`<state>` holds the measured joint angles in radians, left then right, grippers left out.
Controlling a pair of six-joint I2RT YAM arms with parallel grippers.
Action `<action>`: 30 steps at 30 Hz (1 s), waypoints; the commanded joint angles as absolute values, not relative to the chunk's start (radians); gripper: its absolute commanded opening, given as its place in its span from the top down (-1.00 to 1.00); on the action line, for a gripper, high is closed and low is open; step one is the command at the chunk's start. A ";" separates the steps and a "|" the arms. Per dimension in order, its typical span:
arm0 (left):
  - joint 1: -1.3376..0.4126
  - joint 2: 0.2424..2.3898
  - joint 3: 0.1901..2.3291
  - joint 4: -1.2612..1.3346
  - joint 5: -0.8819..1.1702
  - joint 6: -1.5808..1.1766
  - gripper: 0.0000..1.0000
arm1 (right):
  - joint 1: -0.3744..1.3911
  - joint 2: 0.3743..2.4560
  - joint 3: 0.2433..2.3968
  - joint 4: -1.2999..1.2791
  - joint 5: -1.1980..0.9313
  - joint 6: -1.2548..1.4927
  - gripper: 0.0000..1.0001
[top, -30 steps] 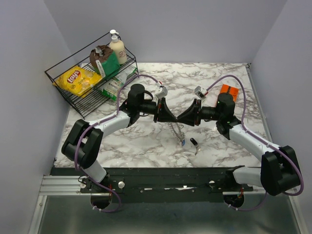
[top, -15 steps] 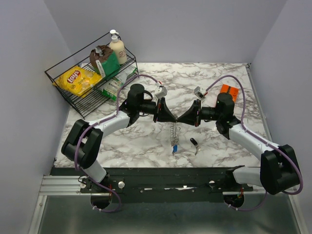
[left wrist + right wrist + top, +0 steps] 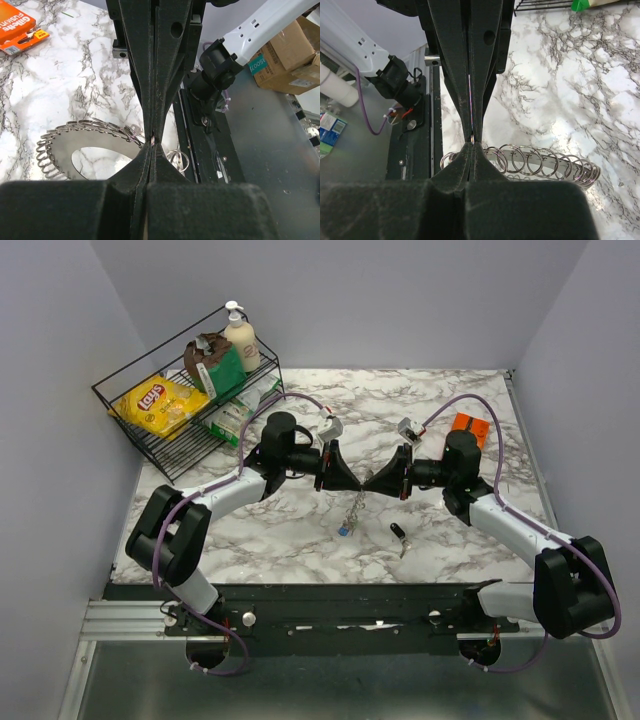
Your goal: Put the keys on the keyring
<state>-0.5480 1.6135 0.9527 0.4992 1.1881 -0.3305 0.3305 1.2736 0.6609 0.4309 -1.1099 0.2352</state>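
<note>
My left gripper (image 3: 356, 484) and right gripper (image 3: 371, 483) meet tip to tip above the middle of the marble table. Both are shut on the top edge of the keyring (image 3: 356, 505), which hangs between them. The ring is flat grey metal with many small wire loops round its rim; it shows in the left wrist view (image 3: 65, 150) and the right wrist view (image 3: 545, 162). The blue key (image 3: 343, 530) dangles from the ring's low end. The black key (image 3: 399, 535) lies on the table, right of it. The red key is out of view.
A black wire basket (image 3: 150, 455) at the back left holds a yellow chips bag (image 3: 158, 403), a soap bottle (image 3: 240, 338) and green packs. An orange packet (image 3: 469, 428) lies at the back right. The table's front rail (image 3: 340, 592) runs below the ring.
The hanging keyring with the blue key has swung to the left and slightly up. The left gripper stays shut and the right gripper has closed, tip to tip, in nearly the same place.
</note>
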 commanded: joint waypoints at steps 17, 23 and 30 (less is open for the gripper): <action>-0.514 1.589 0.916 0.676 1.155 -0.435 0.10 | 0.330 1.285 0.644 0.545 -1.094 0.299 0.99; -0.453 1.644 0.841 1.224 1.198 -0.840 -0.07 | 0.328 1.270 0.646 0.545 -1.086 0.298 0.99; -0.426 1.781 0.865 1.687 1.229 -1.229 -0.16 | 0.328 1.230 0.637 0.589 -1.058 0.325 0.99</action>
